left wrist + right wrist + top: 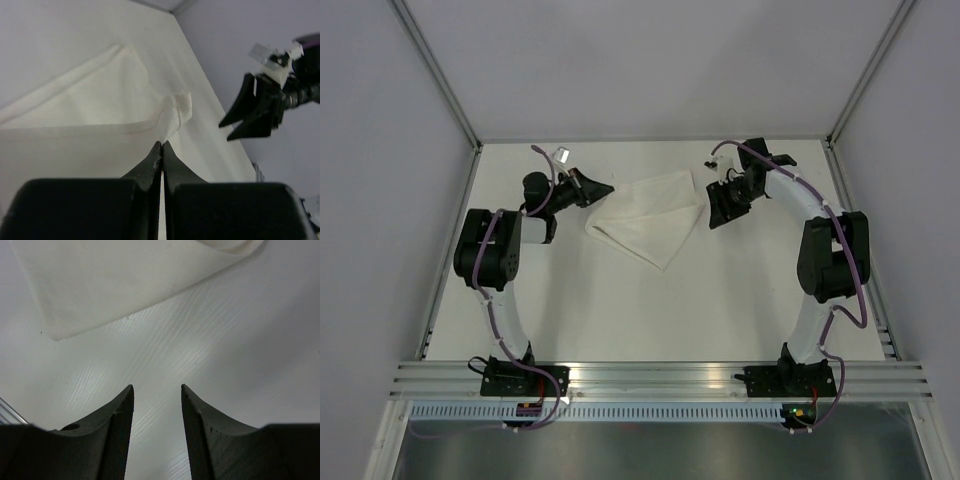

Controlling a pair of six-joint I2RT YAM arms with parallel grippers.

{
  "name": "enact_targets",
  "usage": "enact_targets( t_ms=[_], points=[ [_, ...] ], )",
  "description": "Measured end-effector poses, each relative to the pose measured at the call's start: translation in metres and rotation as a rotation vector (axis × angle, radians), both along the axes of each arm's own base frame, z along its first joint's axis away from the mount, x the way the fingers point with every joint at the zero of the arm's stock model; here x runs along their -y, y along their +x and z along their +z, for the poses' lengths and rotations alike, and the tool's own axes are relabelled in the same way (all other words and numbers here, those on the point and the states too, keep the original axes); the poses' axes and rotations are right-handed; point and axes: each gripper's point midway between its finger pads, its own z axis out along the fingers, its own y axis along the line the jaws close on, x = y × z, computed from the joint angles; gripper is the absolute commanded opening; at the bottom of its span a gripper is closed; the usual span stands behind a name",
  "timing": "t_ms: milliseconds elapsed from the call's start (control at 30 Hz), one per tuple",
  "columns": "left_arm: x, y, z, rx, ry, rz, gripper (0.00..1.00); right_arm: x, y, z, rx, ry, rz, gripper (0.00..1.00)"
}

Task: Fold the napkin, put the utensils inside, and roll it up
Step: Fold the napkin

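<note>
The napkin (655,215) lies folded into a rough white triangle at the table's middle back. My left gripper (610,188) touches its upper left edge. In the left wrist view the left gripper (162,144) is shut, and a raised corner of the napkin (177,112) tapers down into the jaw tips. My right gripper (718,212) hovers just right of the cloth. It stands open over bare table in its own view (157,386), with the napkin (125,280) ahead of it. The utensils are out of view.
White walls and metal posts enclose the table (740,300) at the back and both sides. An aluminium rail (660,375) runs along the near edge by the arm bases. From the left wrist, the right gripper (225,132) shows past the napkin.
</note>
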Motion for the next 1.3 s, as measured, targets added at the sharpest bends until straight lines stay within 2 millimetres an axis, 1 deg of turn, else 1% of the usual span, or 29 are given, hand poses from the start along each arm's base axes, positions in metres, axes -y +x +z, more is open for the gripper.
enact_targets(
  t_ms=[100, 200, 300, 333, 533, 667, 800, 833, 1067, 1200, 1300],
  points=[
    [0.04, -0.03, -0.005, -0.002, 0.008, -0.183, 0.02, 0.001, -0.006, -0.001, -0.008, -0.002, 0.001, 0.49],
    [0.069, -0.055, -0.01, 0.011, 0.036, -0.324, 0.02, 0.001, -0.011, -0.002, -0.015, -0.004, 0.004, 0.49],
    [0.086, -0.071, -0.023, 0.001, 0.085, -0.404, 0.02, 0.002, -0.014, -0.001, -0.013, -0.005, 0.006, 0.49],
    [0.092, -0.077, -0.031, -0.002, 0.115, -0.432, 0.02, 0.002, -0.014, 0.0, -0.011, -0.005, 0.006, 0.49],
    [0.119, -0.099, -0.065, -0.029, 0.29, -0.525, 0.02, 0.003, -0.017, 0.001, -0.009, -0.005, 0.008, 0.49],
    [0.126, -0.117, -0.089, -0.061, 0.387, -0.56, 0.02, 0.003, -0.02, -0.002, -0.018, -0.007, 0.009, 0.49],
    [0.126, -0.133, -0.11, -0.079, 0.477, -0.571, 0.02, 0.003, -0.021, -0.003, -0.021, -0.01, 0.009, 0.49],
    [0.127, -0.135, -0.112, -0.078, 0.485, -0.575, 0.02, 0.003, -0.021, -0.003, -0.02, -0.01, 0.01, 0.49],
    [0.132, -0.152, -0.111, -0.013, 0.578, -0.545, 0.02, 0.002, -0.021, -0.004, -0.018, -0.017, 0.013, 0.49],
    [0.125, -0.165, -0.109, 0.015, 0.595, -0.518, 0.02, 0.002, -0.021, -0.005, -0.015, -0.023, 0.014, 0.49],
    [0.124, -0.17, -0.104, 0.032, 0.603, -0.509, 0.02, 0.002, -0.02, -0.006, -0.011, -0.03, 0.013, 0.49]
  ],
)
